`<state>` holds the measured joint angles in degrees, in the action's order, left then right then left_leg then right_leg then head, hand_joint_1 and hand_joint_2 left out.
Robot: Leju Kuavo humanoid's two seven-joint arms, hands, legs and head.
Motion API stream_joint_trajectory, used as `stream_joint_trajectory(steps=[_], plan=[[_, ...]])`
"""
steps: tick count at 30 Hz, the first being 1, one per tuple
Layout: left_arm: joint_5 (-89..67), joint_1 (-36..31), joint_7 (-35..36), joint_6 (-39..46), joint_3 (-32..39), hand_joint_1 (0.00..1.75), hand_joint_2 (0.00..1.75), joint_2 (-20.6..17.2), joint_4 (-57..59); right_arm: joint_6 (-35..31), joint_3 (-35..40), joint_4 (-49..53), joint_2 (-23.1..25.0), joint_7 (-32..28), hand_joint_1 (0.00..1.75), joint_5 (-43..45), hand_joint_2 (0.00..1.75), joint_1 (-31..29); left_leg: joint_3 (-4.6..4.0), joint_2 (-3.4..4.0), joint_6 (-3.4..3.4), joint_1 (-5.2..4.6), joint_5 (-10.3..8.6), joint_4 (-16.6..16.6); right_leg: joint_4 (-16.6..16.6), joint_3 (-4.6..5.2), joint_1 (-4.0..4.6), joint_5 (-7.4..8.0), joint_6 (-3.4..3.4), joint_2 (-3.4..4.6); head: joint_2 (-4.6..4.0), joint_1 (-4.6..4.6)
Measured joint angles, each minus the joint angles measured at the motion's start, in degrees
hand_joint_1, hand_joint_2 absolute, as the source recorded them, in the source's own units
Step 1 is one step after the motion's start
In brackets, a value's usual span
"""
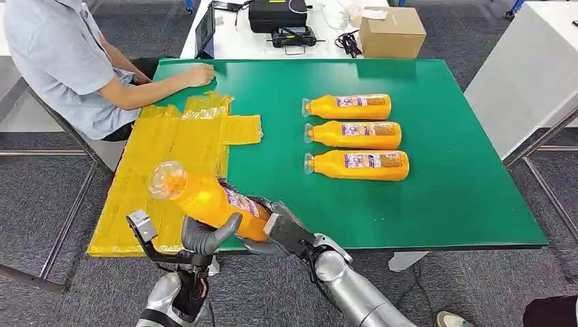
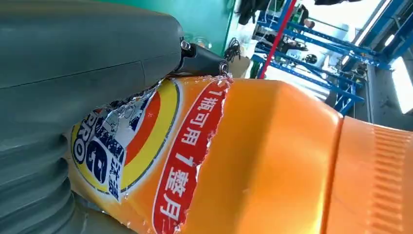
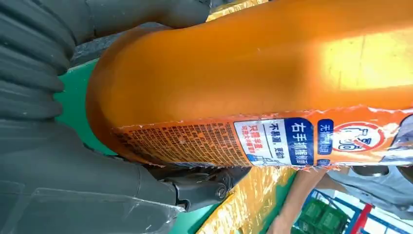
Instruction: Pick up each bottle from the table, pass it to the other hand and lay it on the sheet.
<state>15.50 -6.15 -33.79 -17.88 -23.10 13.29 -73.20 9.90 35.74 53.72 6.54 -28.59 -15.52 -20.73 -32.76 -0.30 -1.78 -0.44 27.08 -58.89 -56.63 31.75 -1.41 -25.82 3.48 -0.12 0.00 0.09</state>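
Held above the near left edge of the green bench [image 1: 436,204]: an orange bottle [image 1: 208,201], tilted, clear cap end up and to the left, base down to the right. Clasped at once by both: left robot hand [image 1: 204,237] wrapped under its middle, right robot hand [image 1: 276,228] closed around its base end. Beneath and beyond, a yellow sheet [image 1: 170,157] spread over the bench's left side. Farther right, three more orange bottles [image 1: 354,136] lying flat in a row, caps to the left, well apart from the sheet. At the far left, a seated person [image 1: 61,61], one hand resting on the bench.
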Motion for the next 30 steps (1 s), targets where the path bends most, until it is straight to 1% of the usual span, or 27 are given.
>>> stream_joint_trajectory(steps=[12,13,14,15,22,25,26,28,30], plan=[[0.04,0.0,0.0,-0.04,0.02,1.75,1.75,0.0,0.09,0.17,0.0,-0.15,0.02,0.0,1.75,0.0,1.75,-0.02,0.0,0.0,0.0,0.0,0.0,0.0,0.0,0.0,0.0,0.0,0.0,0.0,0.0,0.0],[0.04,0.0,0.0,-0.04,0.02,1.75,1.75,0.0,0.09,0.17,0.0,-0.15,0.02,0.0,1.55,0.0,1.75,-0.02,0.0,0.0,0.0,0.0,0.0,0.0,0.0,0.0,0.0,0.0,0.0,0.0,0.0,0.0],[0.04,0.0,0.0,-0.04,0.02,1.75,1.75,0.0,0.09,0.17,0.0,-0.15,0.02,0.0,0.49,0.0,1.75,-0.02,0.0,0.0,0.0,0.0,0.0,0.0,0.0,0.0,0.0,0.0,0.0,0.0,0.0,0.0],[0.07,0.01,0.0,-0.09,0.02,1.75,1.75,0.0,0.09,0.17,0.0,-0.17,0.02,0.0,0.0,0.0,1.75,-0.02,0.0,0.0,0.0,0.0,0.0,0.0,0.0,0.0,0.0,0.0,0.0,0.0,0.0,0.0],[-0.16,0.01,0.24,0.2,0.07,1.75,1.75,0.02,0.09,0.02,-0.02,-0.22,0.2,0.39,0.0,0.57,1.75,0.0,0.0,0.0,0.0,0.0,0.0,0.0,0.0,0.0,0.0,0.0,0.0,0.0,0.0,-0.02],[-5.51,-0.06,0.48,6.29,0.11,1.75,1.75,-0.11,0.04,-0.5,-0.11,-0.46,0.2,0.7,0.0,1.12,1.75,0.11,0.0,0.0,0.0,0.0,0.0,0.0,0.0,0.0,0.0,0.0,0.0,0.0,0.0,0.0],[-8.18,-0.15,0.59,10.0,0.22,1.75,1.75,-0.26,0.0,-1.27,-0.31,-0.5,0.2,1.05,0.0,1.11,1.75,0.29,0.0,0.0,0.0,0.0,0.0,0.0,0.0,0.0,0.0,0.0,0.0,0.0,0.0,0.0],[-11.27,-0.33,0.88,13.48,0.85,1.75,1.75,-0.7,-0.26,-3.09,-0.79,-0.52,0.2,1.44,0.0,0.5,1.75,0.71,0.0,0.0,0.0,0.0,0.0,0.0,0.0,0.01,0.0,0.0,0.0,0.0,0.0,0.0],[-13.85,-0.44,1.64,16.82,1.9,1.75,1.75,-1.61,-1.57,-9.23,-2.03,-0.52,0.13,2.42,0.0,-2.0,1.75,1.68,0.0,0.0,0.0,0.01,0.0,0.0,0.0,0.0,0.0,0.0,0.0,0.0,0.0,-0.02]])
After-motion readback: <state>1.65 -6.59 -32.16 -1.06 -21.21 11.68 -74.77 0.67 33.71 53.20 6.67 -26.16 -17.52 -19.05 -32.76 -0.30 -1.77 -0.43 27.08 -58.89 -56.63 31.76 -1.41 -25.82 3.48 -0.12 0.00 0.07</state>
